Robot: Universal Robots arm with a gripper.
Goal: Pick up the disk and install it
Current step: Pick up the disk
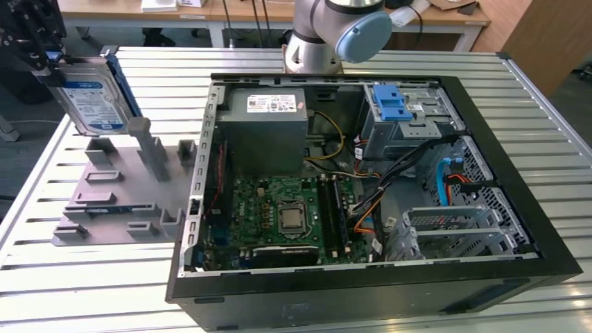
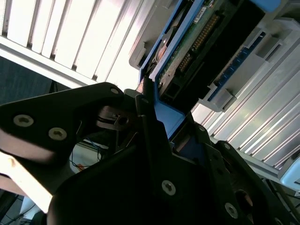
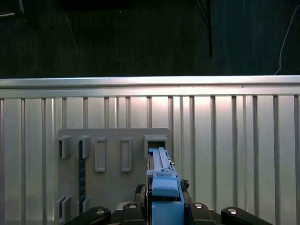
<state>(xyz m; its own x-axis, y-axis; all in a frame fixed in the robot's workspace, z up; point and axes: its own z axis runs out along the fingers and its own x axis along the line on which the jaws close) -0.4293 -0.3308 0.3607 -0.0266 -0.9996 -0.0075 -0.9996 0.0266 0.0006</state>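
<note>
Slatted tabletop (image 1: pixel 93 291): hand (image 1: pixel 44 62) clamped on the disk (image 1: pixel 91 100), on edge, long axis near-vertical; open case (image 1: pixel 370 281) well apart, exterior view's right.

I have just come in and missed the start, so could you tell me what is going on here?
The arm's gripper is closed on the disk, holding it upright over the grey holder fixture at the exterior view's left. Whether the disk is clear of its slot is hard to tell. The open computer case lies beside the fixture; the disk is not yet installed in it.
</note>
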